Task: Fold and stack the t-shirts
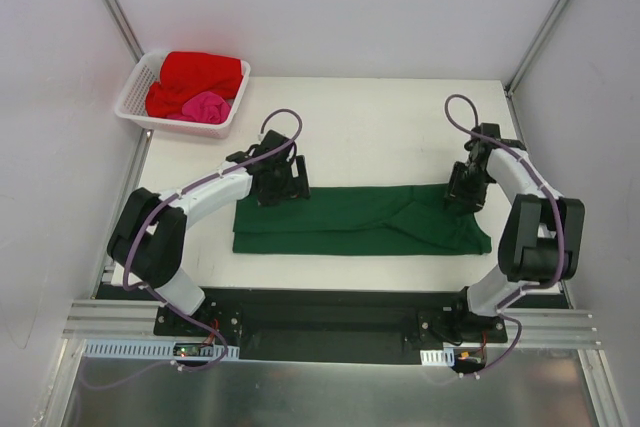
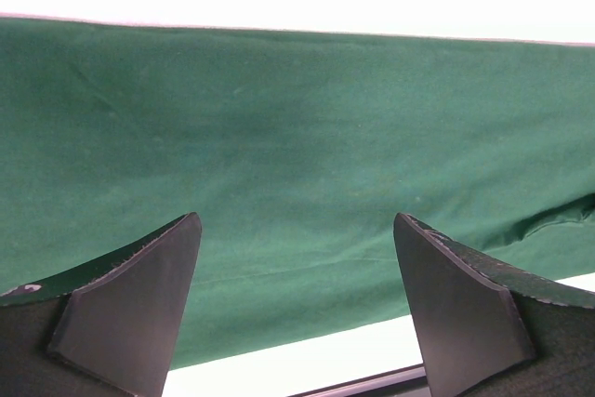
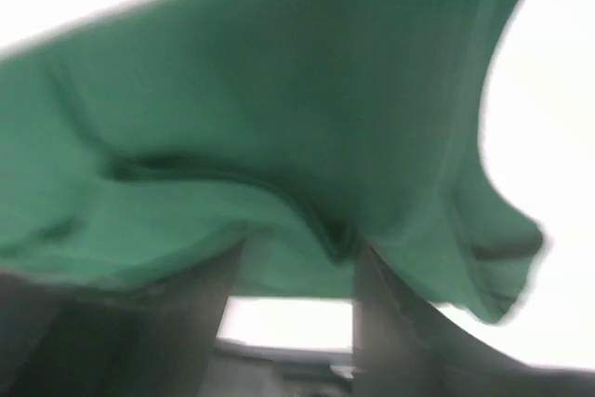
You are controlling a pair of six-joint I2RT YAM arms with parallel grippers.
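Note:
The dark green t-shirt (image 1: 360, 219) lies on the white table (image 1: 380, 127), folded into a long flat strip. My left gripper (image 1: 283, 187) is open just above the strip's far left edge. In the left wrist view the gripper (image 2: 296, 225) has its fingers wide apart over flat green cloth (image 2: 297, 118). My right gripper (image 1: 462, 195) is at the strip's far right end. The right wrist view is blurred; there the gripper (image 3: 297, 258) shows a gap between its fingers, right at a rumpled fold of the cloth (image 3: 279, 90). The red t-shirt (image 1: 200, 75) and pink t-shirt (image 1: 207, 107) lie bunched in the basket.
The white lattice basket (image 1: 135, 97) stands at the table's far left corner. White walls with metal posts close the sides and back. The black base rail (image 1: 330, 312) runs along the near edge.

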